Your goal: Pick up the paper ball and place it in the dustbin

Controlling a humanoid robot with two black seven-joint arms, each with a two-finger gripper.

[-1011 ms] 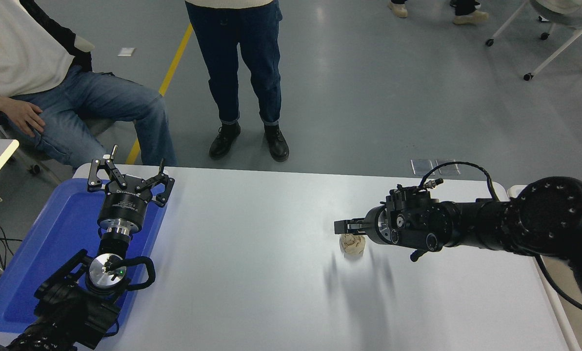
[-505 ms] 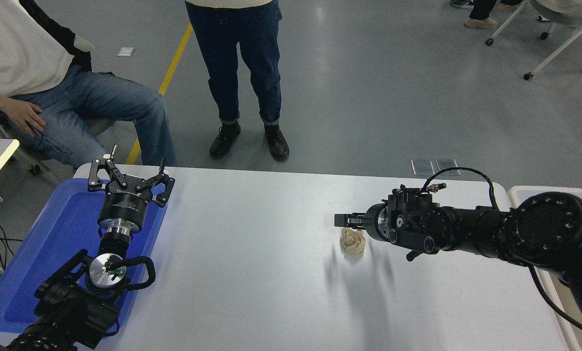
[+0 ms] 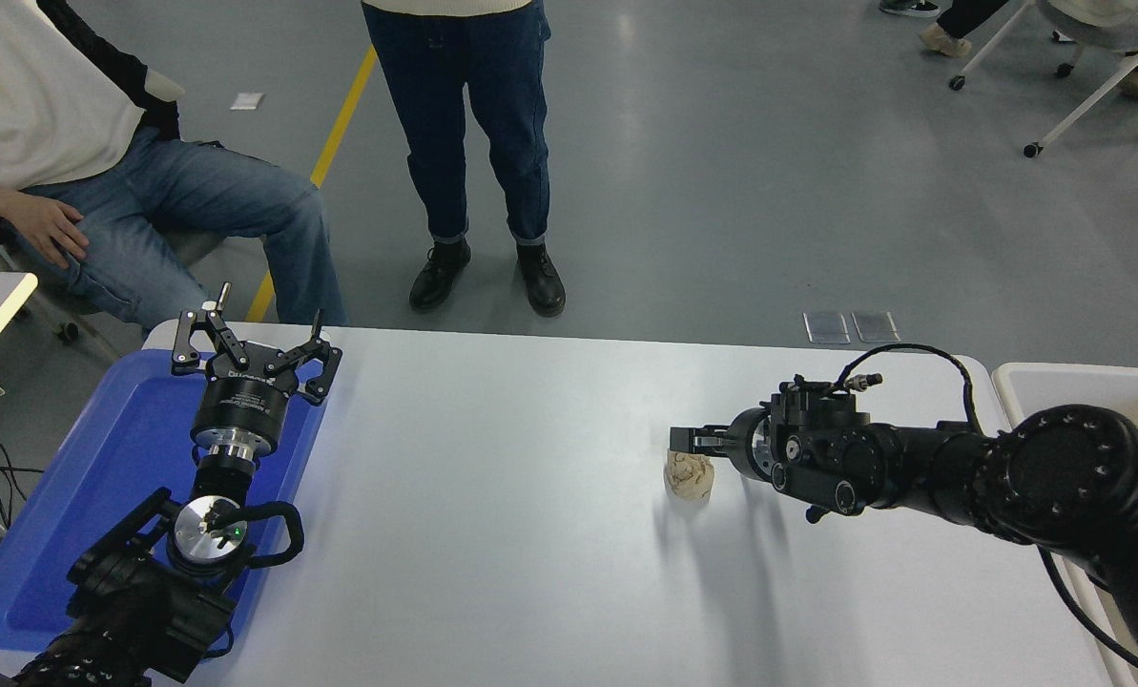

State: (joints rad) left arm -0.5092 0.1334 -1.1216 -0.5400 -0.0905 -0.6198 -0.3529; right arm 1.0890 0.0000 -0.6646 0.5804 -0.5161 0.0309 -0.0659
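Where the paper ball point(image 3: 689, 475) sits on the white desk point(image 3: 492, 496), right of centre and a bit toward the far edge, I see a small lumpy tan-beige wad w/ deep creases, standing slightly taller than wide, a faint shadow at its base. My right pincer point(image 3: 680, 441) comes in from the right on a near-horizontal arm, fingertips pointing left, just over the ball's top far edge; from this angle the tips overlap the wad, so contact or a gap, I can't say. Whether that pincer is apart or together I cannot tell either, the fingers are seen side-on as one dark bar. Vs half a sec ago: the tip has shifted a little right and down, closer onto the ball, and the arm has dropped lower over the desk; the ball itself hasn't moved. More of the dustbin point(image 3: 1022, 382) rim shows now at the desk's right end, white rounded edge, mostly hidden behind my arm. Left pincer point(image 3: 256, 345) is parked at lower left over the blue tray point(image 3: 82, 496), fingers spread apart, holding nothing, same as before. Beyond the far edge one person stands point(image 3: 478, 143) and another is seated point(image 3: 101, 181) at left.
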